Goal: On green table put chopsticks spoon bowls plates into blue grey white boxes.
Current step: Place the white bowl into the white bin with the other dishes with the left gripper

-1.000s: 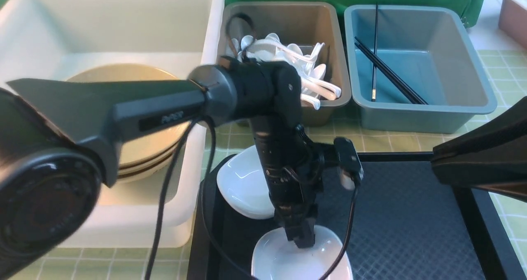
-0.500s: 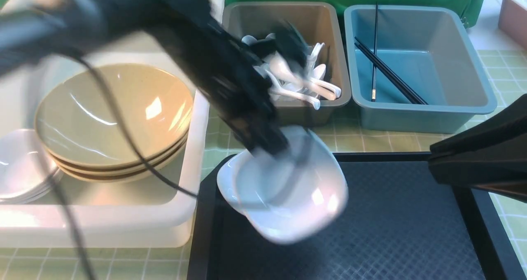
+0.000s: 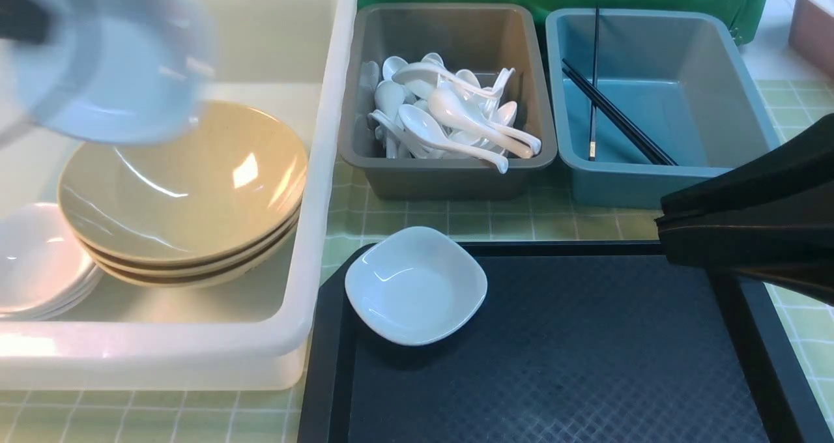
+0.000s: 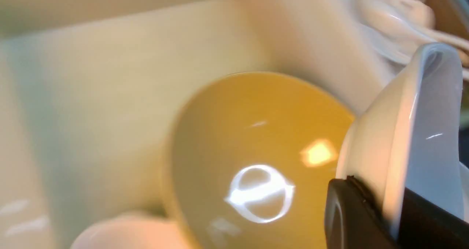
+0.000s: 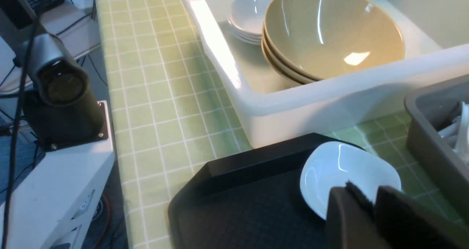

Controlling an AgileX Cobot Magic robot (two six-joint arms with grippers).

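The left claw (image 4: 392, 212) is closed on the rim of a white plate (image 4: 403, 113). It holds the plate up in the air, tipped on its side, over the white box (image 3: 313, 247). From the front, that is at 10 o'clock.

Inside the box, three tan bowls (image 3: 182, 189) sit in a pile. A plate stack (image 3: 32, 260) lies at 9 o'clock from the bowls. I think the plate should go on that stack.

The plate looks light, hard and very shiny, so it may slip. It could chip if it drops or bumps a bowl. The thin rim is the best place to pinch it.

A second plate (image 3: 416, 285) waits on the black tray (image 3: 586, 365), at its 10 o'clock corner. The right claw (image 5: 373, 212) hangs high over the tray's right edge and holds nothing. Its fingers are close together, and I cannot tell if they are fully closed.

The green table (image 3: 417, 218) is flat with a cloth on it. The grey box (image 3: 449, 182) at 12 o'clock is full of spoons (image 3: 449, 117). The blue box (image 3: 612, 185) at 1 o'clock has chopsticks (image 3: 612, 120). The white box has lots of room, but the bowls stand high near the stack.
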